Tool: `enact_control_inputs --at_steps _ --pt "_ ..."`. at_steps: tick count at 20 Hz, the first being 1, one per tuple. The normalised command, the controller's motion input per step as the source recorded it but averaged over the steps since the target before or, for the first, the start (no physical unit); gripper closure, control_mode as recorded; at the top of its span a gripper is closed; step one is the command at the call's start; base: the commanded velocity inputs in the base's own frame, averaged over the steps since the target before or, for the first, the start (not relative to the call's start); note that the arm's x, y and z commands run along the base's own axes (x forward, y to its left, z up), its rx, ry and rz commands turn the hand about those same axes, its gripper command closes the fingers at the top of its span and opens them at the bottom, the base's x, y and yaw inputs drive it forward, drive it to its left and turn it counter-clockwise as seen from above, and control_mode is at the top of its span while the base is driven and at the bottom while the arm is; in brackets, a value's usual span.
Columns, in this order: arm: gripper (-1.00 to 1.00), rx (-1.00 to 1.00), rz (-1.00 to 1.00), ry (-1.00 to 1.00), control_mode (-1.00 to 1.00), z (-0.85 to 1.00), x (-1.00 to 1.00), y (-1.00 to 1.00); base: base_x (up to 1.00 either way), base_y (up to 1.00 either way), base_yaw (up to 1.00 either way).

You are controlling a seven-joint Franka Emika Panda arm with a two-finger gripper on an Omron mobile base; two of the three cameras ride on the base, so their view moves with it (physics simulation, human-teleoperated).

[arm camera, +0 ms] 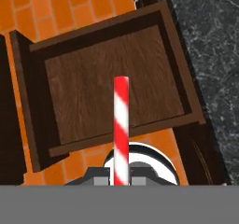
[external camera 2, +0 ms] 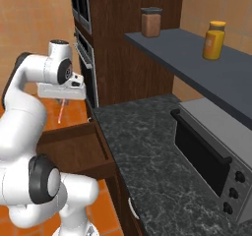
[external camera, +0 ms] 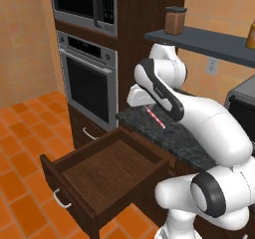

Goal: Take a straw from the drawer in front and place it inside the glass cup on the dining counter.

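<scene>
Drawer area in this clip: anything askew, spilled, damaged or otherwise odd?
Nothing spilled or damaged. The drawer stands pulled out over the orange floor, its wooden bottom bare. The straw hangs at a slant from the shut claw above it, as expected mid-task.

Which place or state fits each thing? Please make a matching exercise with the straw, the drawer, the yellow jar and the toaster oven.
Things:
1. straw
2. drawer
3. yellow jar
4. toaster oven

Places or states:
A. stands on the grey shelf
B. pulled open, nothing inside
C. held in the shut tool, above the drawer
D. sits on the dark granite counter

Pairs: 1-C, 2-B, 3-A, 4-D
</scene>
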Motion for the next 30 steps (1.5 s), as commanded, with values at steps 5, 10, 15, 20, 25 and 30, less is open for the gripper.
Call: enact_control_inputs --at_steps 5,10,15,20,25,30 --pt "1.00 0.00 0.01 0.00 1.00 -0.05 -0.08 -0.04 -0.58 -0.04 0.01" --pt "1.00 0.00 0.00 0.00 1.00 0.00 0.00 0.00 -1.00 0.03 0.05" --pt "1.00 0.00 0.00 0.00 1.00 0.00 0.00 0.00 -0.88 0.60 0.47" --pt "1.00 0.00 0.00 0.00 1.00 0.00 0.00 0.00 -0.27 0.98 0.77" --pt "1.00 0.00 0.00 0.00 1.00 0.00 0.00 0.00 0.00 1.00 0.58" --pt "1.00 0.00 0.00 0.00 1.00 0.00 0.00 0.00 0.01 1.00 0.36"
